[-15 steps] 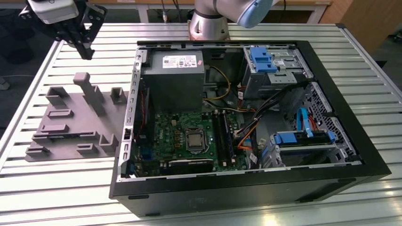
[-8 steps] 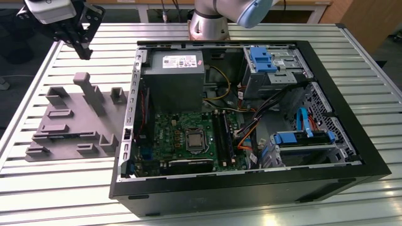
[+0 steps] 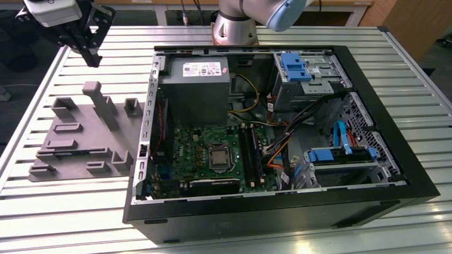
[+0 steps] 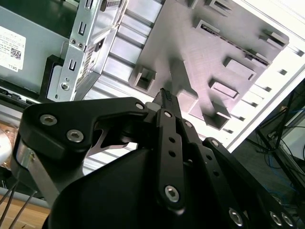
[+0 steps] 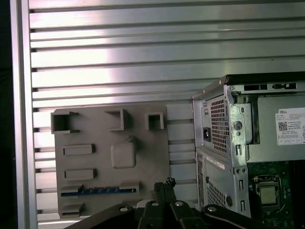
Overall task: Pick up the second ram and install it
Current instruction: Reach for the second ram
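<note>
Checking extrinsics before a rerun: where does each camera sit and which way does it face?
Exterior view: high off the arm, looking down on the open computer case and grey tray; shows the arm base and gripper.
First wrist view: on the wrist, looking straight down past the gripper at the tray holding the second ram.
Second wrist view: on the wrist, looking obliquely along the gripper at the tray.
Shared: gripper, tray, case.
</note>
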Robot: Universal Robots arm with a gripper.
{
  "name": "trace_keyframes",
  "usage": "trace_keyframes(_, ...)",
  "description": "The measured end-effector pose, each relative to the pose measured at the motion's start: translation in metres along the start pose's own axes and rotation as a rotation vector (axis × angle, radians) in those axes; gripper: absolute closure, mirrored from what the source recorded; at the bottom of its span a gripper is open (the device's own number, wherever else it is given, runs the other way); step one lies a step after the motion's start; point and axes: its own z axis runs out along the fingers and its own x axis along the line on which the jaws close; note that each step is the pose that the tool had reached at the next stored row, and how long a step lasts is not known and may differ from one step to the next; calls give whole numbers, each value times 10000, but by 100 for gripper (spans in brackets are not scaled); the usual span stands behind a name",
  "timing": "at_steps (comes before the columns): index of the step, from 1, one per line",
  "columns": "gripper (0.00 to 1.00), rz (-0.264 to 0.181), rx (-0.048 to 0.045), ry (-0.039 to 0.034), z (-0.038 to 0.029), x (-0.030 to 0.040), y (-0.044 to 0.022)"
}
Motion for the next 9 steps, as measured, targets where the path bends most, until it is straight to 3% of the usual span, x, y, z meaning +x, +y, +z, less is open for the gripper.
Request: trace_keyframes(9,87,-1,-1,-1,-1,43,-3)
